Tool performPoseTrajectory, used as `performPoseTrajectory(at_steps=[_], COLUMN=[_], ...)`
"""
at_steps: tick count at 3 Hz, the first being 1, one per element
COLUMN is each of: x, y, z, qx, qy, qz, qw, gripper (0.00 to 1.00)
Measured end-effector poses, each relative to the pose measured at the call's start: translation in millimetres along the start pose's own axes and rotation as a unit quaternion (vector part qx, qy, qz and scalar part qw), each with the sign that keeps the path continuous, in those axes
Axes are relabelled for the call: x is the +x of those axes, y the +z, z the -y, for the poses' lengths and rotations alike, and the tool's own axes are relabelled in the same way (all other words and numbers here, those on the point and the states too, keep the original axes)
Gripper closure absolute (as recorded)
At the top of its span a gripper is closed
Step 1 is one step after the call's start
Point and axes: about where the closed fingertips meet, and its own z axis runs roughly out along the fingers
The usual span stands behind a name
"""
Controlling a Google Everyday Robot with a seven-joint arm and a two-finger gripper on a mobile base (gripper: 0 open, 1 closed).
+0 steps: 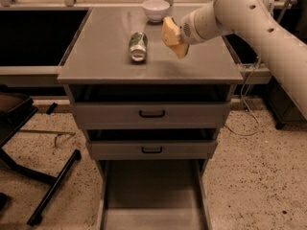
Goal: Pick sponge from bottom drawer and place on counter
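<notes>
Speckled stone-look floor (249,176) around a grey sheet-metal cabinet. Bottom drawer (151,195) is pulled out; its flat matte tray shows nothing dark green, though its front is cut off. Sponge can't be made out for certain, but it's not on the smooth, slightly glossy desk (96,63). Claw, showing pale yellow at its end, hovers over the desk, beside a tipped can (137,46) and near a white bowl (156,9). Can't tell whether it's apart, together or clamped. Judgement: pick unconfirmed, place not done.
</notes>
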Motion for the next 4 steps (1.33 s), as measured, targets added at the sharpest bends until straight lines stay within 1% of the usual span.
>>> performPoseTrajectory(at_steps=[1,2,3,4], x=[18,36,50,55], y=[5,12,21,29], z=[9,15,21,23], qx=[0.001,0.000,0.014,0.045], qy=[0.017,0.035,0.033,-0.001], qz=[-0.024,-0.056,-0.080,-0.101], qw=[0.9996,0.9978,0.9961,0.9938], gripper=[1.00,1.00,1.00,1.00])
